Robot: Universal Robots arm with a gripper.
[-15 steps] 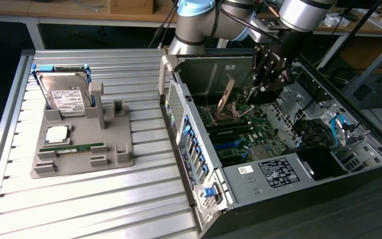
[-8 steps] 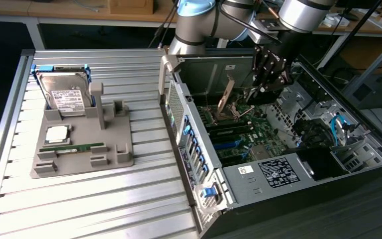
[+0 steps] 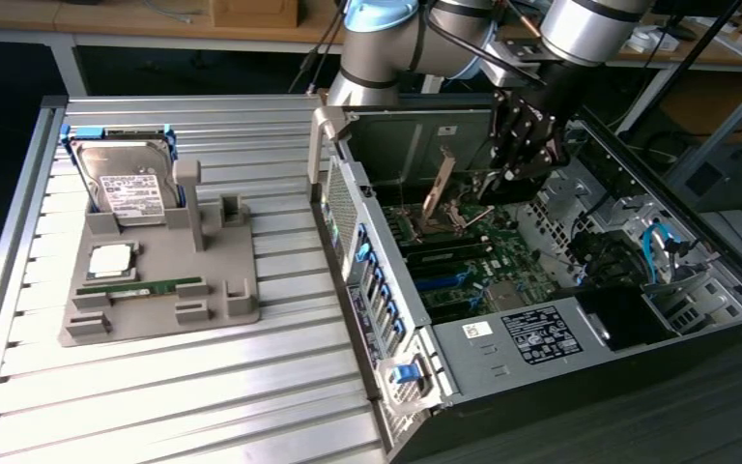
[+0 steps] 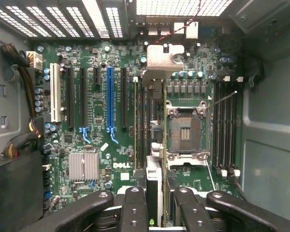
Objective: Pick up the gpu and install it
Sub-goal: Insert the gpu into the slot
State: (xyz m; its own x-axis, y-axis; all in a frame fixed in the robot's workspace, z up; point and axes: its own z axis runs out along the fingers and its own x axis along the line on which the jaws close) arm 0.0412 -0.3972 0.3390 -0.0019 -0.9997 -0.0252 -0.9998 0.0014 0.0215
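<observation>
The gpu (image 3: 440, 186), a thin brownish card, hangs tilted inside the open computer case (image 3: 385, 319), above the green motherboard (image 3: 474, 261). My gripper (image 3: 502, 186) is shut on one end of it. In the wrist view the gpu (image 4: 164, 121) appears edge-on as a thin line, with its silver end bracket (image 4: 164, 59) at the far end. It is clamped between my two black fingers (image 4: 135, 208) at my gripper (image 4: 159, 212). The card hovers between the memory slots and the CPU socket (image 4: 184, 131), off to one side of the blue expansion slot (image 4: 110, 101).
A grey parts tray (image 3: 165, 309) on the slatted table holds a silver hard drive (image 3: 132, 184), a CPU chip (image 3: 111, 259) and a green memory stick (image 3: 139, 287). Cable bundles (image 4: 19, 67) and a silver heatsink (image 4: 83, 166) lie by the slots.
</observation>
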